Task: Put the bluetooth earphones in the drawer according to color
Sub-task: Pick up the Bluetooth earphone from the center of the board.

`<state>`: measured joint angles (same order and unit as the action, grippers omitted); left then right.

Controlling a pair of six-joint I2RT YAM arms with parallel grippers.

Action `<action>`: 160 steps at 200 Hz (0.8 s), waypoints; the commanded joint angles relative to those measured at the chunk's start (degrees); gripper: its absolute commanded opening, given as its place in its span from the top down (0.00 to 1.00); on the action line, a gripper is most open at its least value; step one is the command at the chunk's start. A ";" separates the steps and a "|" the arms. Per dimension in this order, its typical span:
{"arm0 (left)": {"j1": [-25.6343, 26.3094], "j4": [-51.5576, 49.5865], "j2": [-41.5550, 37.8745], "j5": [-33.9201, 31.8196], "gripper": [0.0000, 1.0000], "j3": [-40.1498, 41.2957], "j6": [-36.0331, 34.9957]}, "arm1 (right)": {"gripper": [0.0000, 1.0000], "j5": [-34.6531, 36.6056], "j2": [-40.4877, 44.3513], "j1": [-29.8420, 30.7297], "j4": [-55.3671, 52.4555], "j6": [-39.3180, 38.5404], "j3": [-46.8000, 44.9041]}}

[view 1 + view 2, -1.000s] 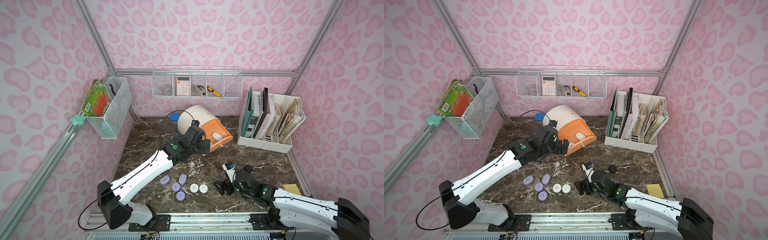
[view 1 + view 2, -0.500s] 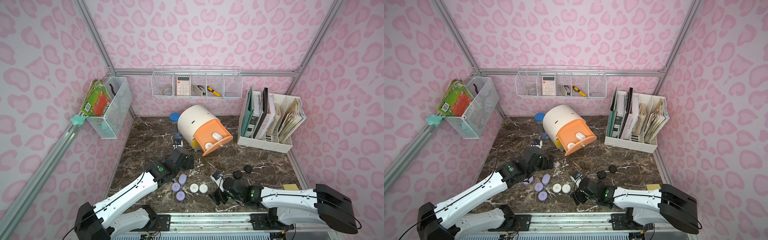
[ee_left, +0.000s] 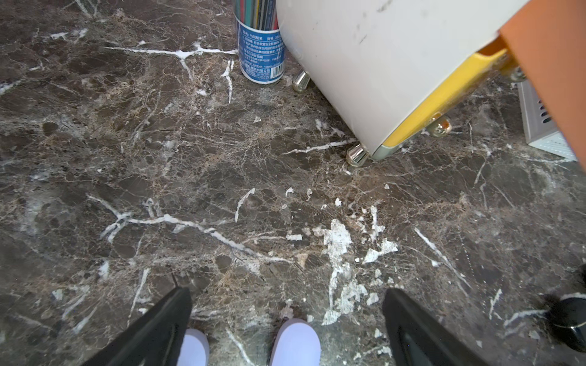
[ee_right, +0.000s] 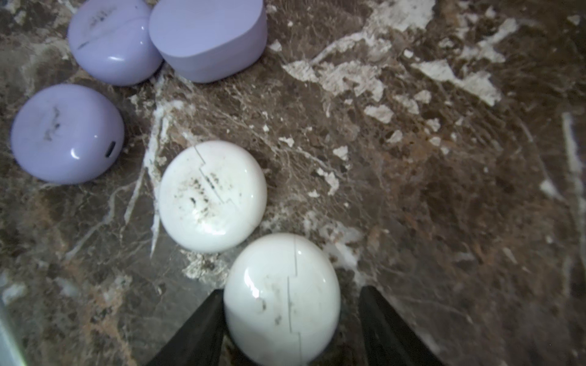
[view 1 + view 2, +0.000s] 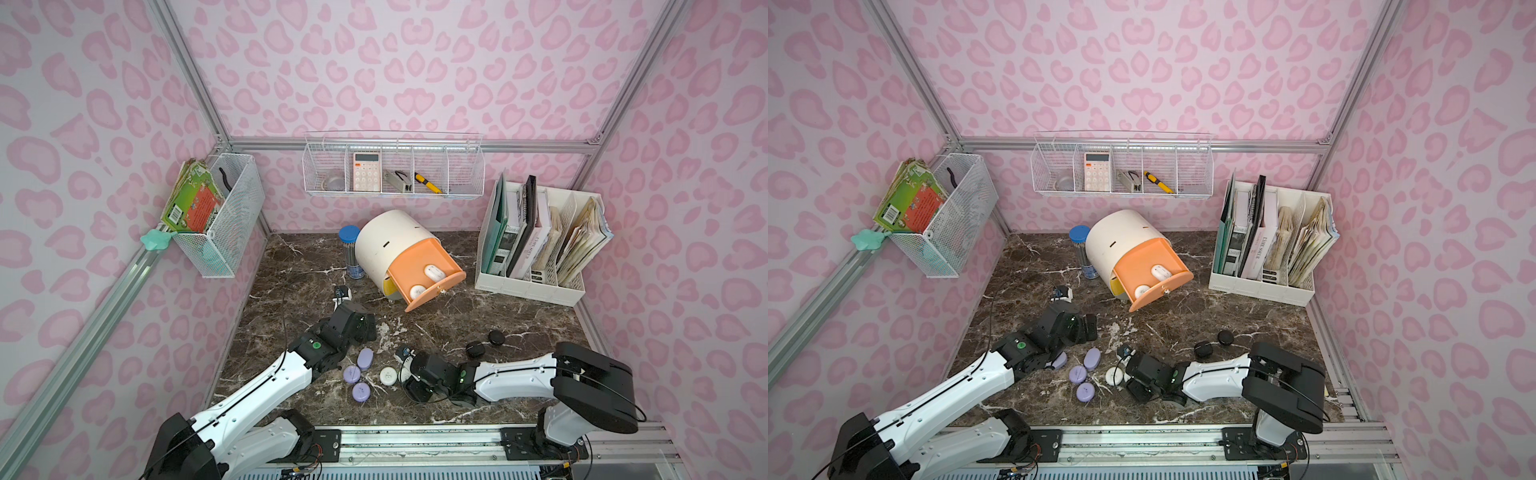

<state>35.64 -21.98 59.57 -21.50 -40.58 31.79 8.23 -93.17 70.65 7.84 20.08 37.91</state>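
The white drawer [image 5: 386, 245] cabinet lies tilted at the back, its peach drawer [image 5: 428, 253] pulled out with two white earphones [image 5: 432, 272] inside. My right gripper [image 4: 291, 291] straddles a white earphone case [image 4: 282, 298] on the table. One finger touches it and a gap shows at the other. Another white case [image 4: 212, 196] [image 5: 388, 375] lies just beyond. Lilac cases [image 5: 365, 358] [image 5: 351, 374] [image 5: 360, 391] cluster beside it. My left gripper [image 3: 287, 291] hangs open over the table with two lilac cases [image 3: 296, 342] at its base. Two black cases [image 5: 496, 337] [image 5: 475, 348] lie to the right.
A blue-capped pencil tube [image 5: 351, 253] stands left of the cabinet. The white file rack [image 5: 536, 245] is at the back right. Wire baskets [image 5: 392, 170] [image 5: 224, 220] hang on the walls. A small camera is mounted on my left gripper.
My left arm has pulled back from the drawer cabinet to the lilac cases. My right gripper has slid left over a white case, and its jaws have narrowed around it.
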 commanded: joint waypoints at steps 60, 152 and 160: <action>-0.11 -1.43 -2.52 -1.14 0.01 -0.04 1.40 | 0.66 -1.37 1.22 -0.17 -4.05 1.58 2.12; -0.07 -2.86 -8.18 -3.77 0.01 1.37 2.66 | 0.68 -7.95 11.81 -6.85 -8.24 -1.85 15.00; -0.08 -2.87 -8.61 -4.03 0.01 1.56 2.65 | 0.68 -9.00 12.10 -7.79 -7.74 -2.28 16.33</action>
<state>35.57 -24.08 52.12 -24.01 -39.44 34.11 3.99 -82.00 65.08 0.58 19.64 50.85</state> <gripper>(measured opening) 0.993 0.484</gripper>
